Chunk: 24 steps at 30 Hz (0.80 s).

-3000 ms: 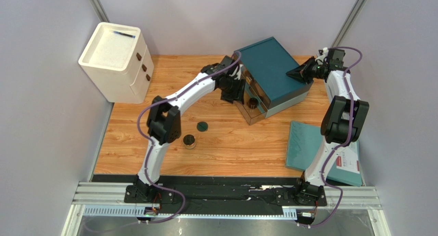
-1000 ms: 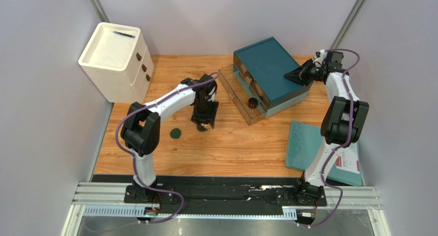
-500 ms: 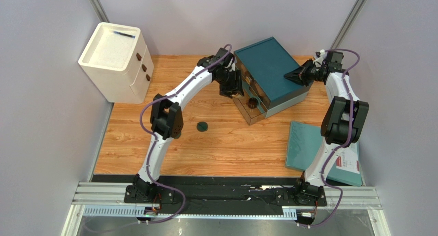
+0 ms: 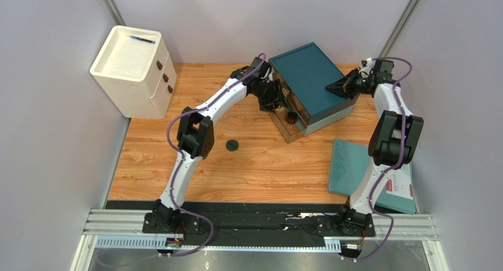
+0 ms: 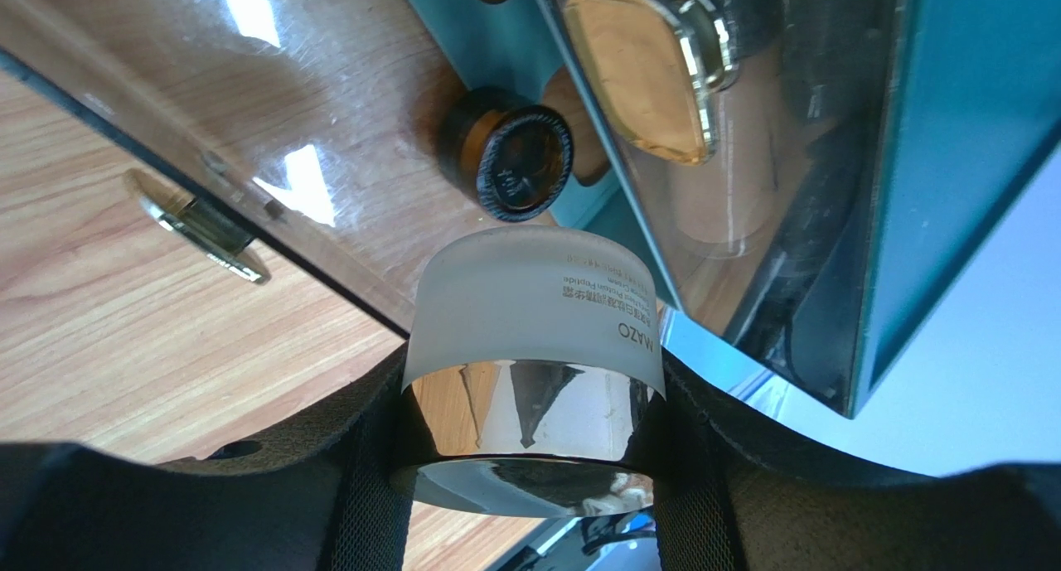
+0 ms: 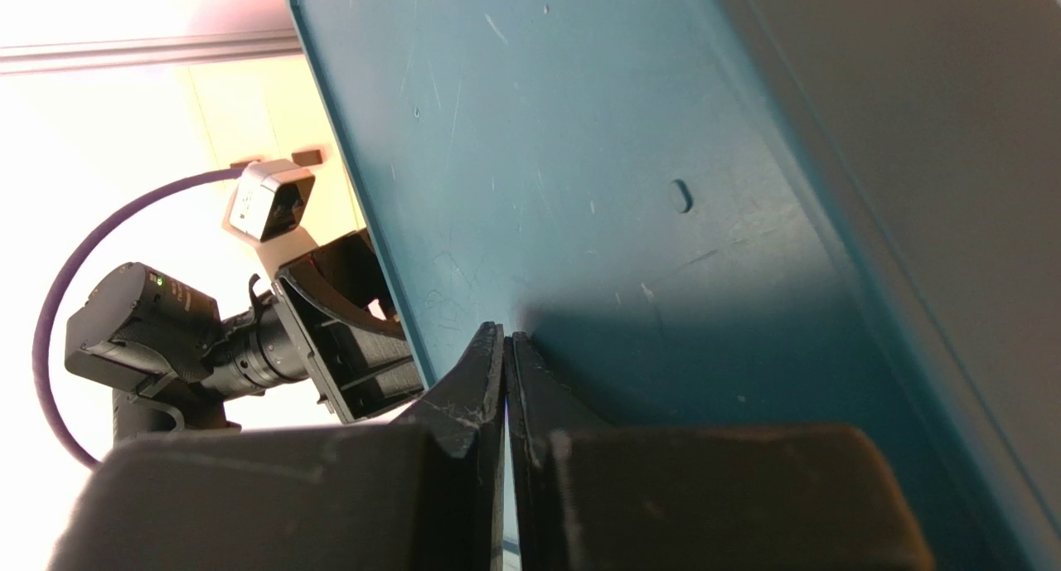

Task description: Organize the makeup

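Frosted round jar with a chrome band (image 5: pixel 536 310) sits clamped in the left gripper (image 5: pixel 529 437), centre frame, seemingly above the teal drawer box's (image 4: pixel 310 76) open clear drawer (image 5: pixel 249 124). Released early, it may strike the small brown bottle (image 5: pixel 508 158) there. Right gripper (image 6: pixel 504 347), jaws pressed together, touches the box.

The frosted round jar with a mirrored lid (image 5: pixel 533 335) no longer stands on the wooden desk (image 4: pixel 265 170). The left end effector (image 4: pixel 273 98) now clamps it, having swung from mid-desk back over the open clear drawer (image 5: pixel 287 136).
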{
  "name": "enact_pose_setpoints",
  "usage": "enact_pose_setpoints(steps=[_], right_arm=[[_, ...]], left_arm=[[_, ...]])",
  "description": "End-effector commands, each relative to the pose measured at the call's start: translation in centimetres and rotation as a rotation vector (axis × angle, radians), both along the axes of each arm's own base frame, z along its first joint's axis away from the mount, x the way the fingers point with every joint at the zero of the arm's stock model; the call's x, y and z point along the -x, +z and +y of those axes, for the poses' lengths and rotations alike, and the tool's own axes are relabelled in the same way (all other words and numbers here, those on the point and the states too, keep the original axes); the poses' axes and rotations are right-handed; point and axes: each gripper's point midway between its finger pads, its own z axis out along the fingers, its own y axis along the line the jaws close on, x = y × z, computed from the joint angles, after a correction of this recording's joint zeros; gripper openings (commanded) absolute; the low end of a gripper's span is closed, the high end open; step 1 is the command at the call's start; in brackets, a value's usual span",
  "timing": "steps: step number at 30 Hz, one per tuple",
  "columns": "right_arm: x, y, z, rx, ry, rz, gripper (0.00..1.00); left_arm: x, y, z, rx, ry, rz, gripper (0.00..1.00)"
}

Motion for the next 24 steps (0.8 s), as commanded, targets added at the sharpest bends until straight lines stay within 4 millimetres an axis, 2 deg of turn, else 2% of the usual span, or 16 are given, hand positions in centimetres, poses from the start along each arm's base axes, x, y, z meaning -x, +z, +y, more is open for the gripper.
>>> enact_pose_setpoints(steps=[1,4,5,8,11,12,13,14,18,20,21,23,24], right_arm=[[4.8,-10.6,-0.2,0.108,-0.019,0.366,0.04],[4.9,-10.6,-0.2,0.109,-0.016,0.366,0.04],[4.9,-10.7,-0.1,0.108,-0.016,0.369,0.04],[4.9,-10.6,-0.1,0.109,-0.015,0.368,0.04],[4.9,-10.5,-0.1,0.108,-0.015,0.367,0.04],[4.9,-10.5,-0.1,0.109,-0.013,0.366,0.04],[4.9,-10.4,-0.1,0.109,-0.014,0.365,0.04],[4.9,-10.6,-0.1,0.108,-0.014,0.366,0.04],[5.0,-10.6,-0.1,0.105,-0.011,0.369,0.04],[5.0,-10.5,-0.2,0.112,-0.012,0.366,0.04],[5.1,-10.6,-0.2,0.112,-0.011,0.368,0.04],[5.1,-10.6,-0.2,0.112,-0.009,0.369,0.04],[5.1,-10.6,-0.2,0.112,-0.01,0.37,0.04]], left_arm=[[-0.9,4.0,-2.3,0.121,-0.021,-0.084,0.31],[-0.6,3.6,-2.7,0.129,-0.034,-0.064,0.44],[-0.4,3.5,-2.8,0.132,-0.041,-0.059,0.54],[-0.2,3.1,-2.7,0.121,-0.048,-0.053,0.64],[0.0,3.5,-2.5,0.114,-0.066,-0.073,0.68],[0.2,3.6,-2.5,0.111,-0.075,-0.083,0.77],[0.0,3.9,-2.2,0.104,-0.075,-0.1,0.97],[-0.2,3.7,-2.1,0.095,-0.063,-0.108,0.99],[-0.6,4.5,-1.4,0.091,-0.045,-0.122,0.99],[-0.9,4.4,-0.4,0.066,-0.033,-0.131,0.99],[-0.8,5.3,0.0,0.068,-0.036,-0.153,0.97],[-0.6,4.7,1.2,0.035,-0.027,-0.148,0.96],[-0.5,5.8,1.9,0.034,-0.021,-0.168,0.95]])
